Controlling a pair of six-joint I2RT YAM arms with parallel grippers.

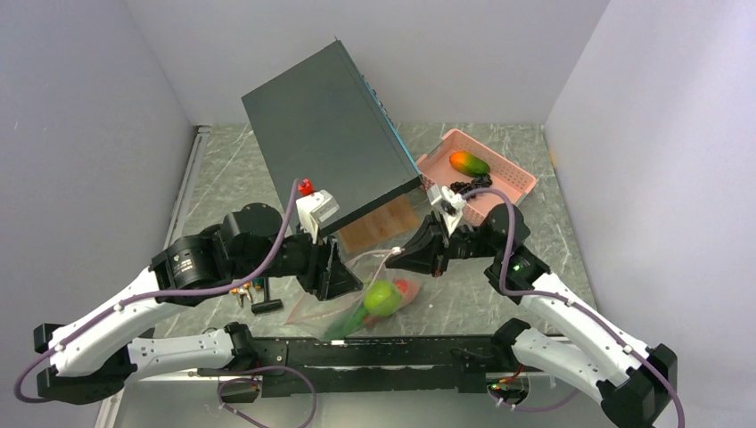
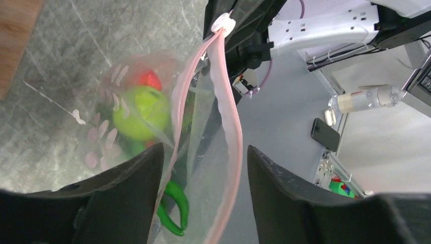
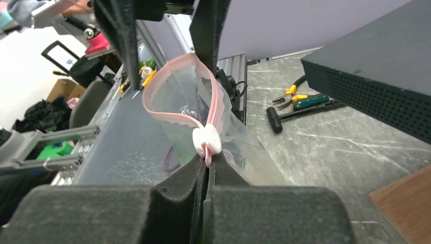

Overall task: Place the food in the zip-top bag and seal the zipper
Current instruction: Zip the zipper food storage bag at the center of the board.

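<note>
The zip-top bag (image 1: 314, 308) hangs between my two grippers with its mouth spread open. Inside it lie a lime-green round fruit (image 1: 383, 297), a small red piece (image 1: 404, 287) and long green pods (image 2: 173, 208). My right gripper (image 3: 208, 162) is shut on the end of the pink zipper (image 3: 173, 118), just below its white slider (image 3: 207, 140). My left gripper (image 2: 206, 168) stands open astride the other end of the mouth, and both zipper strips run between its fingers. The mango (image 1: 468, 162) and black grapes (image 1: 464, 187) lie in the pink basket (image 1: 517, 183).
A large dark box (image 1: 334, 138) leans tilted over the middle of the table, above a brown board (image 1: 383, 223). Orange-and-black hand tools (image 1: 254, 290) lie near the left arm. The table's front rail (image 1: 374, 352) runs just below the bag.
</note>
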